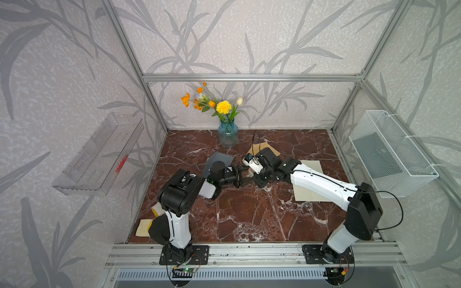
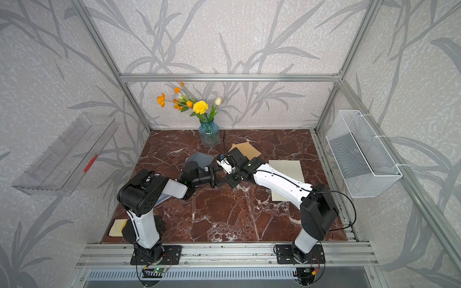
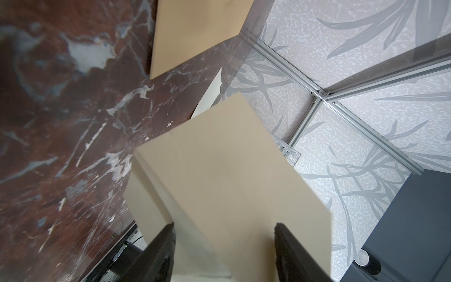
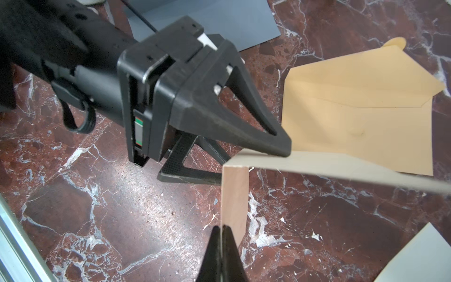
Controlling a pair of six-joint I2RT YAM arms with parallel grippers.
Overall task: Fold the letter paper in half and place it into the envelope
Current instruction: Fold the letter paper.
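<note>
paper, bent double, held in the air above the counter. right pincer fully closed, pinching one edge. left pincer about half open, jaws astride the paper, one jaw touching it. envelope flat on the counter nearby, flap open.

The letter paper is blurred in the left wrist view and runs off the bottom edge, as do the fingers of the left claw. In the right wrist view only the tips of the right claw show, and the paper leaves by the right edge. In both top views the right arm covers much of the envelope and part of a cream sheet; the paper there is too small to make out.
</note>
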